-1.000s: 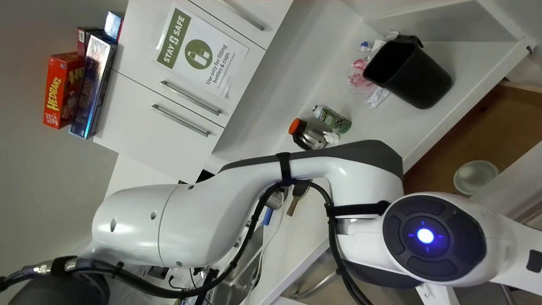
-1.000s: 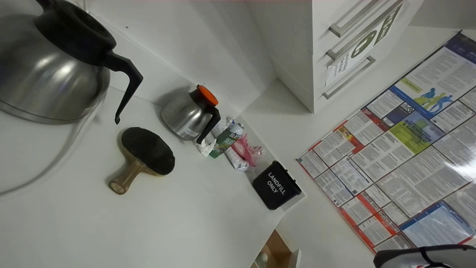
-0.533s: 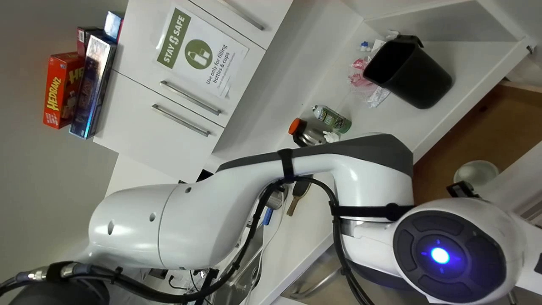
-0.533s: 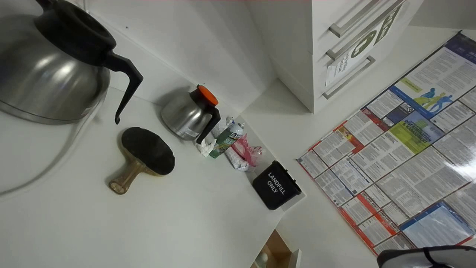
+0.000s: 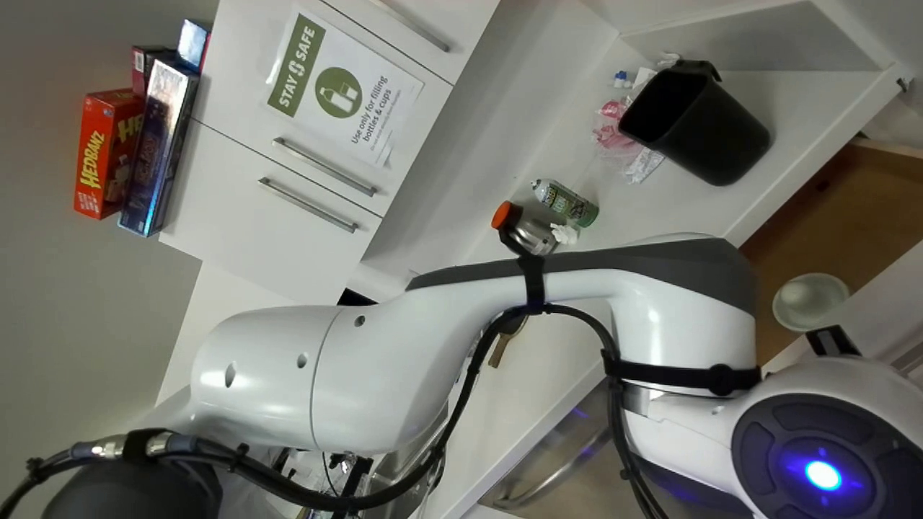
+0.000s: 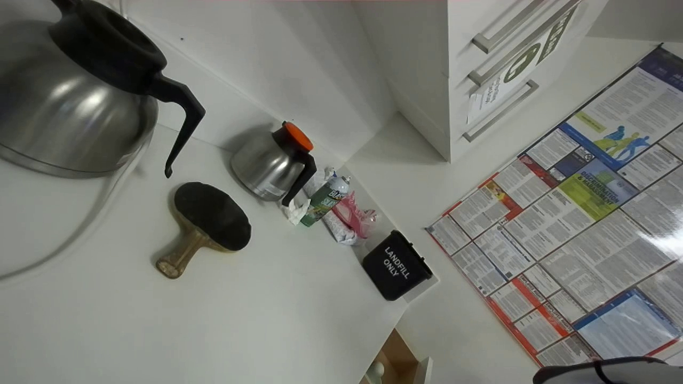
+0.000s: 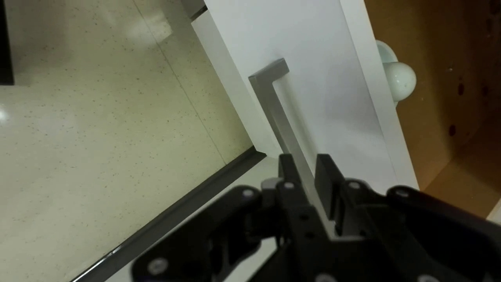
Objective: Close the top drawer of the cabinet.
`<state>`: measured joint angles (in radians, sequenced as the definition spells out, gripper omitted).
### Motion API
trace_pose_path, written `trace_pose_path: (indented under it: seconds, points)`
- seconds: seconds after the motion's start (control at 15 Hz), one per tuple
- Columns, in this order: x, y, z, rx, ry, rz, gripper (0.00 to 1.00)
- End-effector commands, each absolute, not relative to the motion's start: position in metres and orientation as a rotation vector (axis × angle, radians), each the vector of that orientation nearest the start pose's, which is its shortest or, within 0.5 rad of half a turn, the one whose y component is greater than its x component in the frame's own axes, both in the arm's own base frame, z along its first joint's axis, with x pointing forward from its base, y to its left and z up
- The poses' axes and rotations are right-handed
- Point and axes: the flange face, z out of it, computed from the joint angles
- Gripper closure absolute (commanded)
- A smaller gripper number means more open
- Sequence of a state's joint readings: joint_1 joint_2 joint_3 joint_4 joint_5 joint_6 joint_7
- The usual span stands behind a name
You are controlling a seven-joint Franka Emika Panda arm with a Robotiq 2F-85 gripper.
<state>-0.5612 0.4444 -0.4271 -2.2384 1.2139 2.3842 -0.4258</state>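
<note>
In the wrist view, the shiny floor (image 7: 98, 117) is on the left. Next comes the claw (image 7: 305, 162), with its 2 fingertips (image 7: 287, 169) apart. The gray handle (image 7: 280, 113) shows in the gap and runs up past them, but I cannot tell if they touch it. That handle is on the white front of the top drawer (image 7: 325, 58), so the drawer is right by the claw. On the right is the brown inside (image 7: 430, 129), with a white bowl (image 7: 385, 51) and a round white thing (image 7: 400, 81). In an exterior view, a black bin (image 5: 696, 122) is on the tabletop (image 5: 642, 202) of the white cabinet (image 5: 789, 180), and the drawer sticks out to its right.
</note>
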Motion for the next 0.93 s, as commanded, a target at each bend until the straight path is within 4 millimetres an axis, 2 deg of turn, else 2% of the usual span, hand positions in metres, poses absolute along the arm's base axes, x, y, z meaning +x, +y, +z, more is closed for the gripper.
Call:
trace_pose_path:
  seconds: [0.0,0.47,0.87]
  points:
    - [0.295,-0.443,0.149,-1.785,1.835,-0.309,1.0]
    - [0.319,-0.439,0.108,-1.564,1.758,-0.282,1.0]
    - [0.342,-0.432,0.101,-1.513,1.697,-0.265,1.0]
